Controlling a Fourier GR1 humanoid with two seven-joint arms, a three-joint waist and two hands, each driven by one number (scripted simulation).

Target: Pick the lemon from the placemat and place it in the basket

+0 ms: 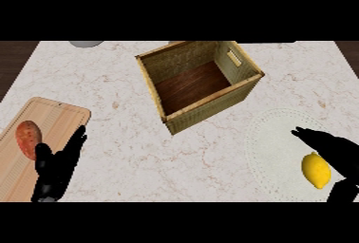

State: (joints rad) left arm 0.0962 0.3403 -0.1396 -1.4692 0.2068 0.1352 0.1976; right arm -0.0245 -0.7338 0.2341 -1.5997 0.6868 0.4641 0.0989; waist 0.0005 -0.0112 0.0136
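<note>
The lemon (317, 170) sits on the pale placemat (273, 142), just beside the right robot hand (335, 151), whose fingers are straight and spread, nothing held yet. I'd curl round the lemon's middle before lifting toward the basket (242, 92). The left robot hand (57, 163) rests open by the cutting board (60, 118). The right thumb is mostly cut off at the edge.
</note>
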